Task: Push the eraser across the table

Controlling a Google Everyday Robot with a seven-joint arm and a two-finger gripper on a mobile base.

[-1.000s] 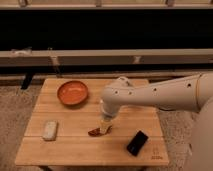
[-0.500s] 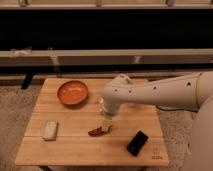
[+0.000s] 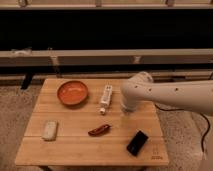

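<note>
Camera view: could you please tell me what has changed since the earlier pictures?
The end effector has swung rightward in the picture from above the red pepper to beside the white stick, uncovering it. Nothing was taken hold of. The eraser, orange bowl, grey block and pepper stayed put.

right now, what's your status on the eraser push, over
Gripper over table middle, beside white remote. Eraser flat near front edge, not touched. Red pepper close by, could block a push that way.

No lettering can be read anywhere. A small dark mark point(image 3: 156, 156) near the front right corner of the surface point(image 3: 75, 146) is too blurred to read.
</note>
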